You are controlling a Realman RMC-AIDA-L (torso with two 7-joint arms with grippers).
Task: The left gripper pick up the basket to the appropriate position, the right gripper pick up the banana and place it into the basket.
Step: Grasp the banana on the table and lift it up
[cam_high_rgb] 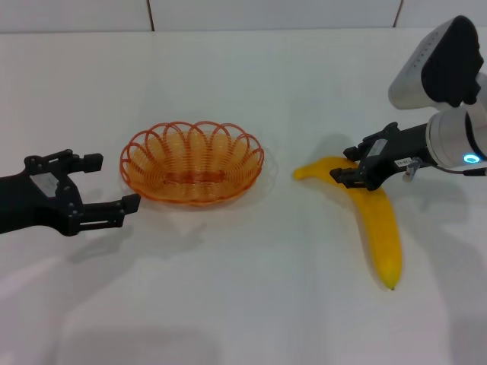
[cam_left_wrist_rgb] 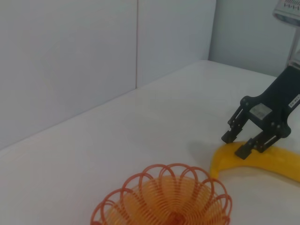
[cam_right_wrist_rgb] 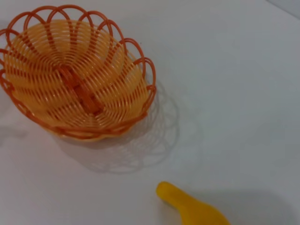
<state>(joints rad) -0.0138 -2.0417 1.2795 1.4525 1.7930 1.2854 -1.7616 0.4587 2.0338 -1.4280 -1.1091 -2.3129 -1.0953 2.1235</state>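
The right gripper (cam_high_rgb: 352, 169), jaws apart, straddled the upper curve of the banana (cam_high_rgb: 378, 228) lying right of centre on the white table (cam_high_rgb: 243, 304); the grasp appeared under way, with closing and lifting judged next. The left gripper (cam_high_rgb: 114, 186) hovered open just left of the empty orange wire basket (cam_high_rgb: 192, 162), which sat at mid-table, apparently not yet gripped.

No text can be read; the tools' white labels are illegible
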